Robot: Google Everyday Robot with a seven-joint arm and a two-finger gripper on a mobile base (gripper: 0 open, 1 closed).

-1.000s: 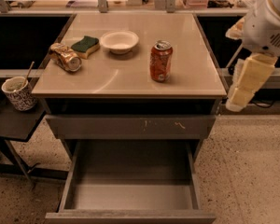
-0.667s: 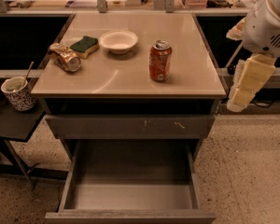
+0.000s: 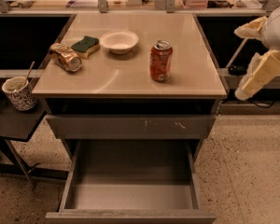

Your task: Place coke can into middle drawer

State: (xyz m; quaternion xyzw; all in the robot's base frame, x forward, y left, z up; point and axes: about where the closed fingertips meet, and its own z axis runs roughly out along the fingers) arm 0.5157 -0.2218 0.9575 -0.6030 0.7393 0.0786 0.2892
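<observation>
Camera view has the gripper [image 3: 245,90] way off on the right edge, hanging in the air beside the counter's right corner and well apart from everything on top. It's wide open. It's holding nothing that we can see.

Nearest thing to it is the coke can [image 3: 161,61]: standing upright on the counter [image 3: 130,80], right of centre, long axis vertical, silver top and pull-tab facing up. There's pale lettering on the red-orange side, but we can't read it.

Left of that sits a white bowl [image 3: 119,41], then a green sponge [image 3: 85,46], then a dented gold-brown can [image 3: 65,57] lying on its side.

Below the top is a shut drawer front [image 3: 130,125] with pale scratches. Under it the middle drawer [image 3: 130,196] is pulled out, bare grey floor showing.

Far left, a patterned mug [image 3: 19,93] sits on a dark side table.
</observation>
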